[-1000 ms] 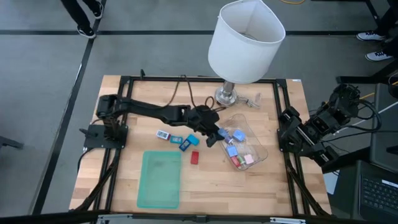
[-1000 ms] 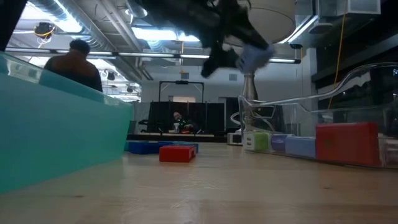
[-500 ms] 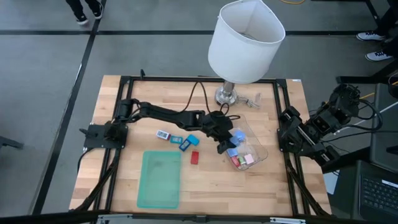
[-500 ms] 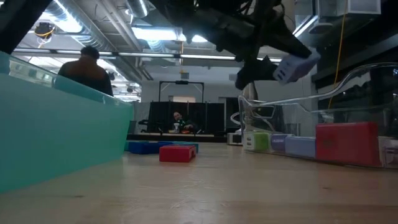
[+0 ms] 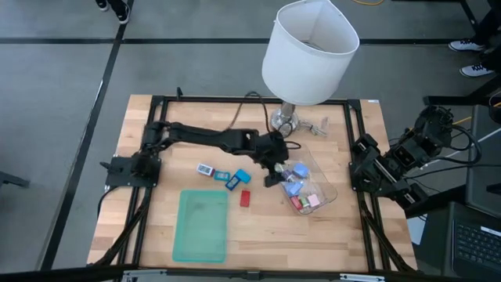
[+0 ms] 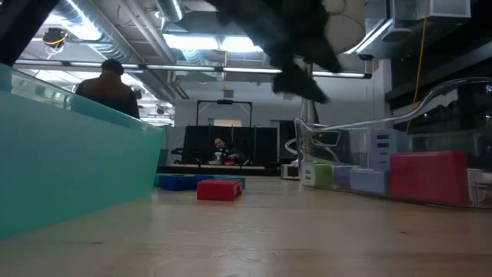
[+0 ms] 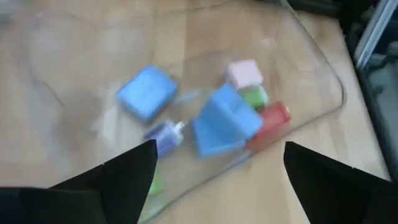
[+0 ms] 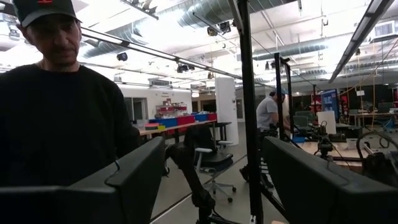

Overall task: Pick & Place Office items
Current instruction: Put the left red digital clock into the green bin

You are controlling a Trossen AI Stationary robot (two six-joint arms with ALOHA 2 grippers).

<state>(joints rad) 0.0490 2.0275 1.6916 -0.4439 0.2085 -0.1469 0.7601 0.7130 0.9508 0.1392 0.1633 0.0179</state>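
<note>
My left gripper (image 5: pixel 274 172) (image 7: pixel 217 155) hangs open just above the left rim of the clear tub (image 5: pixel 322 188), touching nothing. Inside the tub lie several office items: blue pieces (image 7: pixel 146 92) (image 7: pixel 225 119), a pink one (image 7: pixel 244 71), a red one (image 7: pixel 272 119). Out on the wood rest a white-and-blue piece (image 5: pixel 205 168), a teal one (image 5: pixel 221 175), two blue ones (image 5: pixel 237 180) and a red one (image 5: pixel 244 198) (image 6: pixel 219 188). My right gripper (image 8: pixel 214 155) is parked open at the table's right edge, facing the room.
A flat green tray (image 5: pixel 200 225) lies near the front left. A lamp with a big white shade (image 5: pixel 309 51) stands on its metal base (image 5: pixel 286 121) at the far edge, just behind the tub. A person in black (image 8: pixel 56 106) stands beyond the right side.
My left gripper carried a light blue piece toward the table's right edge until it was over the tub, then opened and let go. The piece now lies in the tub with the others. The gripper has since drawn back a little toward the tub's left rim.
</note>
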